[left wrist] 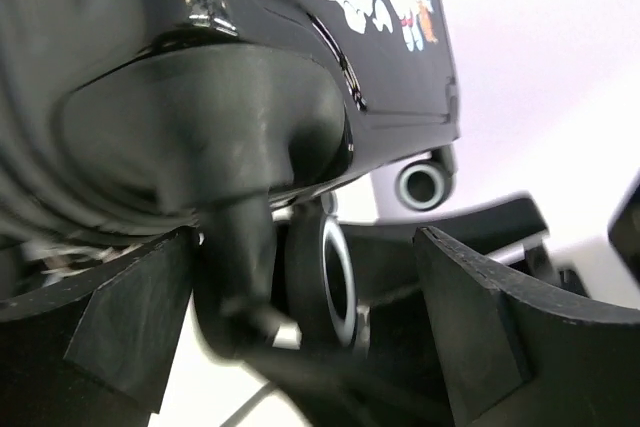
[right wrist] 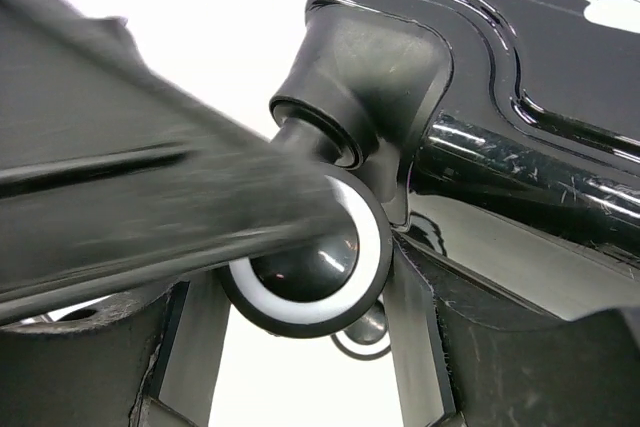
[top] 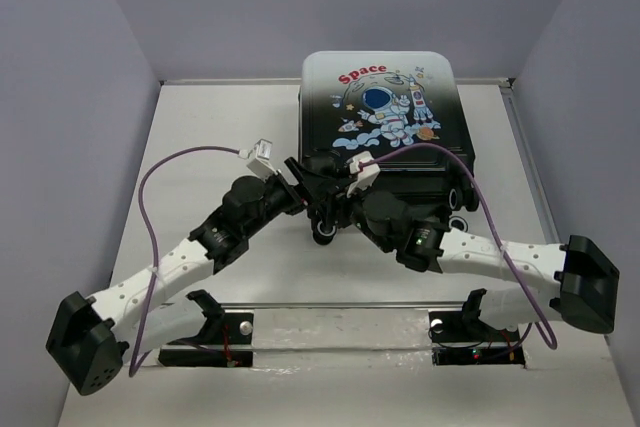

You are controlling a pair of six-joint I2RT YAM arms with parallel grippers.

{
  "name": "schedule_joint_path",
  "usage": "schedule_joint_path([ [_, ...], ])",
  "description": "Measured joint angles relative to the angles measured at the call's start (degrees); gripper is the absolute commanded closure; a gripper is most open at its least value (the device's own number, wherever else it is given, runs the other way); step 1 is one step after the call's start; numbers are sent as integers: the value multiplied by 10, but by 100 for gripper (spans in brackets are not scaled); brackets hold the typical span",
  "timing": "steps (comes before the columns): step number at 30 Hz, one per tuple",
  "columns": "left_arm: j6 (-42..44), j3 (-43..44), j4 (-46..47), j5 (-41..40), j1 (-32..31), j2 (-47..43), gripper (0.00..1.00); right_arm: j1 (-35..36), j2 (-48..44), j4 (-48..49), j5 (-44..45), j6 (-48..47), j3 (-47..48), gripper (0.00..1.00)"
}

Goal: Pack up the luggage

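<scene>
Purple walls (top: 90, 57) stand around a white surface (top: 220, 127). From above, the luggage (top: 385, 97) lies flat at the far middle of it, shut, with the astronaut side up and the wheels toward the arms. The left claw (top: 308, 185) and the right claw (top: 340, 202) both meet at its near left corner, by one wheel (top: 325, 233).

From the left wrist, the left claw is spread wide. Its fingers (left wrist: 130, 317) sit on each side of that wheel and grip nothing.

From the right wrist, the same wheel fills the middle, with the right claw's fingers (right wrist: 450, 347) just beside it. A dark blur crosses the view, so I cannot tell if this claw is gripping yet.

I think the shell is hard, stiff and shiny, so flat spots will be slippery. The wheels can spin and turn, so the luggage may roll or slide when pushed. The chunky wheel leg or the corner edge looks like the best place to grab
</scene>
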Motion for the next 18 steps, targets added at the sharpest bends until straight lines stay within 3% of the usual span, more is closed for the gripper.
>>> schedule_joint_path([
  [5,76,-2,-105,-78,-23,-105,28,-1,-17,6,1,10,-17,93],
  [10,124,-86,-93,-125,-26,-196,46,-3,-42,-12,1,10,-28,93],
  [14,144,-158,-59,-108,-35,-132,46,-4,-47,-21,0,10,-27,93],
  [18,178,-167,-38,-106,-59,-57,40,-4,-48,-24,-2,10,-27,93],
])
